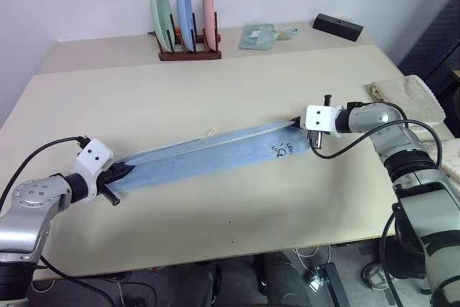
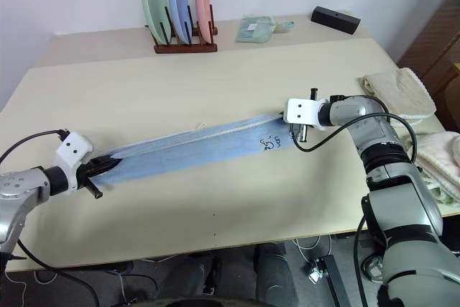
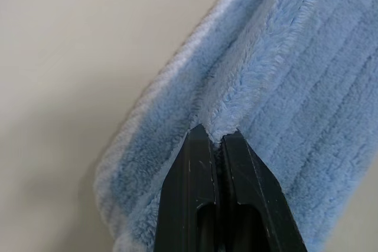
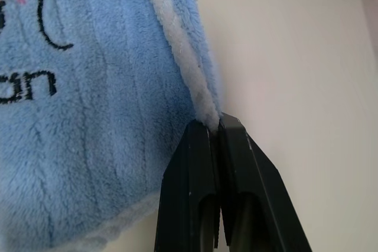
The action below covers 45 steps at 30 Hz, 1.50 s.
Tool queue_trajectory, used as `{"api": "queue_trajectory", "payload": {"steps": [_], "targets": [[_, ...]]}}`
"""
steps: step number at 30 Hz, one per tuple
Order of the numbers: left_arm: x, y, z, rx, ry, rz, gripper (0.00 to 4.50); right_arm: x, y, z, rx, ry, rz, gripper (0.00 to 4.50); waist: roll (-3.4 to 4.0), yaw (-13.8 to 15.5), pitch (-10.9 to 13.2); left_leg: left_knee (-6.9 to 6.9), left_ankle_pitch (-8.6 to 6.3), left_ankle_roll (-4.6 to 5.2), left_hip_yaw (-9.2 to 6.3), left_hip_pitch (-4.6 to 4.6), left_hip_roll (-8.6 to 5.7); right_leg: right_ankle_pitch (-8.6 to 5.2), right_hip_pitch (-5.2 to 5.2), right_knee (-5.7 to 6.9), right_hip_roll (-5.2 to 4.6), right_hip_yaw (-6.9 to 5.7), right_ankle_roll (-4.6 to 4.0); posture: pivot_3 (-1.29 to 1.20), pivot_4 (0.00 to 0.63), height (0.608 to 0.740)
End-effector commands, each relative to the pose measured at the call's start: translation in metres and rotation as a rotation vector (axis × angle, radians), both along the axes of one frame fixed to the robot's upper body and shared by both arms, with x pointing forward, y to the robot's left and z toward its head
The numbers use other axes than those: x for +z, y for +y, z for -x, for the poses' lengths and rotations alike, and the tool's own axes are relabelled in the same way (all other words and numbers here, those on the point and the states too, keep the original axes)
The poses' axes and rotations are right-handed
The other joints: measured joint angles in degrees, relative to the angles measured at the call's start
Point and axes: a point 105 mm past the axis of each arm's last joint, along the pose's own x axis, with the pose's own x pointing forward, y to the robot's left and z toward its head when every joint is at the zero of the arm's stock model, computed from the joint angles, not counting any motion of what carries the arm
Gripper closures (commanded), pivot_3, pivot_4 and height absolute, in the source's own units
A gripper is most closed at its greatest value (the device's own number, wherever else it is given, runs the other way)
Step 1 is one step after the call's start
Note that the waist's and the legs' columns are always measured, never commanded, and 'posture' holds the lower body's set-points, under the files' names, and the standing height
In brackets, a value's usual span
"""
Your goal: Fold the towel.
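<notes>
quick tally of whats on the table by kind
plates, in a wooden rack: 3
rack: 1
blue towel: 1
beige towels: 2
mint cloth: 1
black box: 1
total: 9

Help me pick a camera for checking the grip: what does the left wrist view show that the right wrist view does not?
Left wrist view alone: the left tool pinching a plain blue fold of the towel. Right wrist view alone: the right tool clamped on the whitish hem, with the dark printed mark beside it. Both: two black fingers closed on the light blue towel, with the beige table behind.
</notes>
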Motion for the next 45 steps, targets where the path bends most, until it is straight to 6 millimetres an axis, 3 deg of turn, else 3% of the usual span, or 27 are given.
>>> {"api": "queue_trajectory", "payload": {"steps": [1, 6, 8, 13, 17, 22, 25, 29, 36, 40, 45], "targets": [[0.011, 0.022, -0.004, 0.103, -0.033, 0.011, 3.09, 0.024, -0.009, -0.01, -0.065, -0.07, -0.035, 3.9, 0.0, -0.01, 0.0, 0.0, 0.0, 0.0, 0.0, 0.0, 0.0, 0.0, -0.01, 0.01, 0.0, 0.0, 0.0, 0.0, 0.15, 0.735], [0.022, 0.035, -0.009, 0.187, -0.11, 0.001, 0.56, 0.039, -0.014, -0.017, -0.107, -0.167, -0.041, 1.63, 0.01, -0.03, 0.0, -0.01, 0.0, 0.0, 0.0, -0.01, 0.0, 0.0, -0.03, 0.01, 0.0, 0.0, 0.0, 0.0, 0.15, 0.735], [0.033, 0.046, -0.016, 0.281, -0.2, 0.016, 0.0, 0.045, -0.018, -0.019, -0.134, -0.211, -0.054, 0.74, 0.01, -0.01, 0.0, 0.0, 0.0, 0.0, 0.0, -0.01, 0.0, 0.0, -0.03, 0.02, 0.0, 0.01, 0.0, 0.0, 0.15, 0.735], [0.06, 0.064, -0.029, 0.502, -0.392, 0.128, 0.0, 0.053, -0.026, -0.025, -0.211, -0.3, -0.082, 0.74, -0.06, 0.12, -0.04, 0.06, 0.0, -0.01, -0.01, -0.03, -0.02, 0.01, -0.01, 0.02, -0.03, -0.01, 0.01, 0.0, 0.15, 0.735], [0.059, 0.077, -0.032, 0.667, -0.42, 0.236, 0.0, 0.055, -0.032, -0.028, -0.278, -0.332, -0.123, 0.74, -0.06, 0.05, -0.05, 0.05, 0.0, -0.01, 0.01, -0.03, -0.02, 0.01, -0.02, 0.01, -0.02, 0.0, 0.01, 0.0, 0.15, 0.735], [0.059, 0.059, -0.027, 0.519, -0.408, 0.168, 0.0, 0.06, -0.039, -0.012, -0.28, -0.228, -0.289, 0.74, -0.07, 0.0, -0.05, 0.03, 0.0, -0.01, 0.02, -0.03, -0.01, 0.01, -0.02, -0.01, -0.01, 0.06, 0.02, 0.0, 0.15, 0.735], [0.067, 0.046, -0.021, 0.409, -0.434, 0.117, 0.0, 0.065, -0.041, 0.007, -0.295, -0.079, -0.501, 0.02, -0.07, 0.23, -0.05, 0.05, -0.01, 0.01, -0.01, -0.08, 0.0, 0.01, -0.02, -0.03, -0.02, 0.06, 0.02, 0.0, 0.15, 0.735], [0.078, -0.005, -0.013, 0.167, -0.419, 0.192, 0.0, 0.054, -0.033, 0.057, -0.328, 0.261, -0.82, 0.02, -0.06, 1.29, -0.05, 0.09, -0.04, 0.04, -0.09, -0.01, 0.0, 0.02, 0.11, -0.05, -0.03, 0.05, 0.02, 0.0, 0.15, 0.735], [0.064, -0.112, 0.017, -0.289, -0.265, 0.301, 0.0, 0.012, -0.026, 0.12, -0.513, 0.611, -1.073, 0.02, -0.06, 1.66, -0.09, 0.11, -0.07, 0.09, -0.07, 0.06, -0.01, 0.03, 0.22, -0.06, -0.06, 0.08, 0.05, 0.0, 0.15, 0.735], [0.054, -0.143, 0.03, -0.416, -0.196, 0.347, 0.0, -0.006, -0.015, 0.135, -0.609, 0.72, -1.162, 0.02, -0.01, 1.26, -0.12, 0.09, -0.09, 0.13, 0.02, 0.15, 0.04, 0.04, 0.21, -0.01, 0.01, 0.16, 0.04, 0.0, 0.15, 0.735], [0.045, -0.161, 0.037, -0.497, -0.134, 0.37, 0.0, -0.026, -0.005, 0.112, -0.827, 0.729, -1.353, 0.02, 0.0, 1.43, -0.19, 0.09, -0.09, 0.13, 0.05, 0.22, 0.07, 0.07, 0.25, 0.0, 0.05, 0.17, -0.01, 0.0, 0.15, 0.735]]}}
